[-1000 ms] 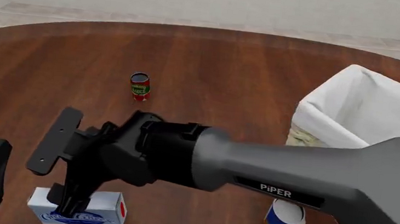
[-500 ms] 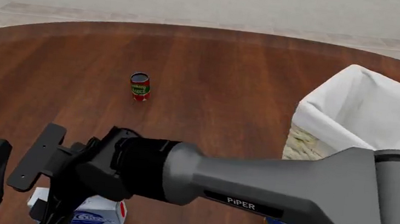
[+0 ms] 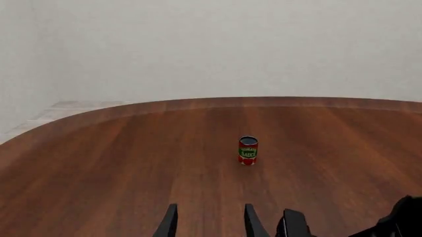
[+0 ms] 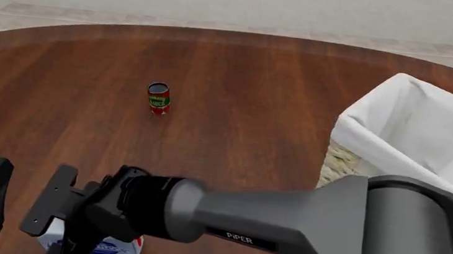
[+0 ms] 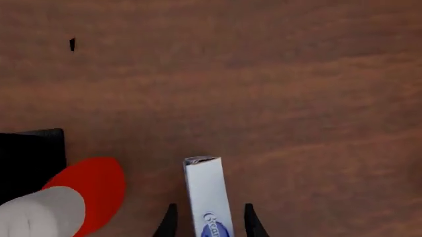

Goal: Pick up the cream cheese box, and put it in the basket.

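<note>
Right gripper (image 5: 207,223) now lower, fingers astride cream cheese box (image 5: 208,197) on brown wooden table (image 4: 255,92); left gripper (image 3: 207,223) parted

polished wood table (image 4: 279,95), woven wicker basket (image 4: 338,163) with cloth liner, matt cream cheese box (image 5: 208,195)

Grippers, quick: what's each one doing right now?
Left gripper: open, holding nothing.
Right gripper: fingers astride the cream cheese box; whether clamped cannot be told.

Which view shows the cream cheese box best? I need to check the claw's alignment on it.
The right wrist view: the cream cheese box lies between the right claw fingers. The front view shows only its two ends, the middle hidden by the gripper. The left wrist view misses it.
</note>
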Robot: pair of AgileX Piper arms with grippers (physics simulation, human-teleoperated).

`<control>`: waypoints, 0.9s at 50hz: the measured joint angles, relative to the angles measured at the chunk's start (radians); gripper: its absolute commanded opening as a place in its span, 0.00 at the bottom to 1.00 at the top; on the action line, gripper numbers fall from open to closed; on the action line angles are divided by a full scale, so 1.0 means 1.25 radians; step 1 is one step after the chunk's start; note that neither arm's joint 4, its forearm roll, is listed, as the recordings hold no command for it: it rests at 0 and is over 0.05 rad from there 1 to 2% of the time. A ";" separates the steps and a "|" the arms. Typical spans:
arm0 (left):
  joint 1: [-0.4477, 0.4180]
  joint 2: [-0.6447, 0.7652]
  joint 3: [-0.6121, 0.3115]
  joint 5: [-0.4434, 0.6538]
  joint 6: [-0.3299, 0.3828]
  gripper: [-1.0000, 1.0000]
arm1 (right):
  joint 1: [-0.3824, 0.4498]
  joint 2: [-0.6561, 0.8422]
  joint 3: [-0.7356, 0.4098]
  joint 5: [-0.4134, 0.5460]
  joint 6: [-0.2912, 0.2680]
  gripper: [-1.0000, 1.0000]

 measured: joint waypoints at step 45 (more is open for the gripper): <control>0.000 0.000 0.000 0.000 0.000 1.00 | -0.014 0.038 -0.004 -0.030 -0.019 0.00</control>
